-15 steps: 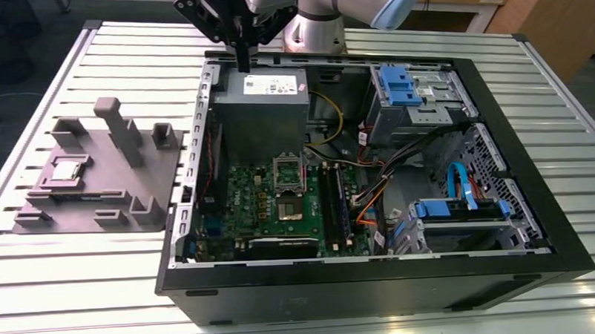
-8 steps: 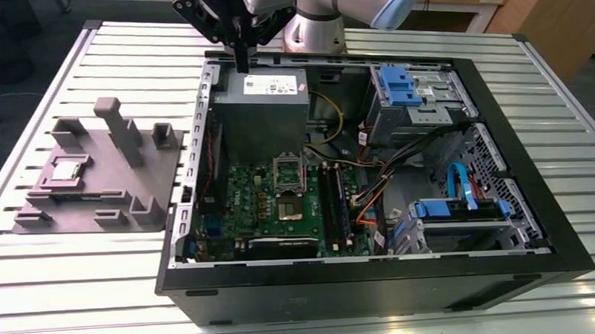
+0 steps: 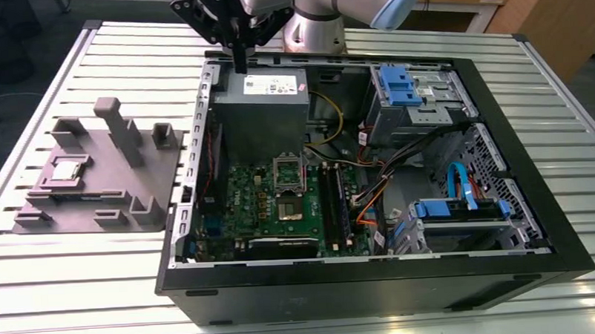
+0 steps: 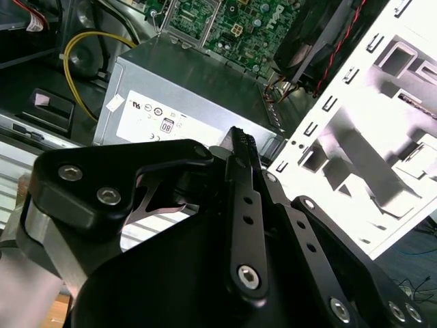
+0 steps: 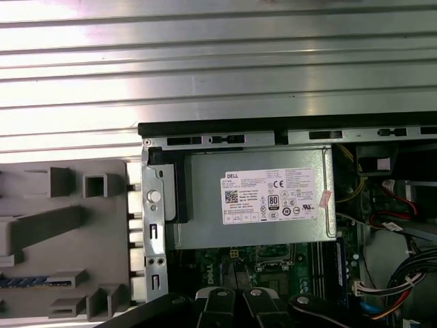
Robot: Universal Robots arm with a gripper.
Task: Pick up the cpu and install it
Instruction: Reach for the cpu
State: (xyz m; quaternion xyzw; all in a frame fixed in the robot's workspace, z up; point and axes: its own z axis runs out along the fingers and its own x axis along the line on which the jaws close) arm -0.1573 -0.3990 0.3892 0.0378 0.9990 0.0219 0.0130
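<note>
From the exterior view, I have the claw [image 3: 240, 67] hanging over the back edge of the open computer case [image 3: 537, 225], directly above the power supply [image 3: 260, 101]. Its fingers look pressed together with nothing between them. The cpu [image 3: 68, 171] lies well away from the claw, lower down and toward the exterior view's left. It sits flat in a pocket of the grey plastic fixture [image 3: 111, 203] on the desk [image 3: 84, 293], outside the case wall. The motherboard's cpu socket [image 3: 291, 209] is below the claw and nearer the camera, past the power supply.

In the second wrist view, the fingertips [image 4: 240, 140] point down at the power supply's labelled top, close above it. The motherboard [image 4: 232, 27] is beyond it.

In the first wrist view, the power supply sits just ahead of the claw's linkages. The fixture lies off to one side, across the case's rear wall.

My worries are these:
- A low sideways sweep could clip the case wall or the fixture's tall post [image 3: 118, 132].
- The chip is thin and flat, so a skewed pinch could flip or drop it.
- A tilted set-down could bend the socket's contacts.
</note>
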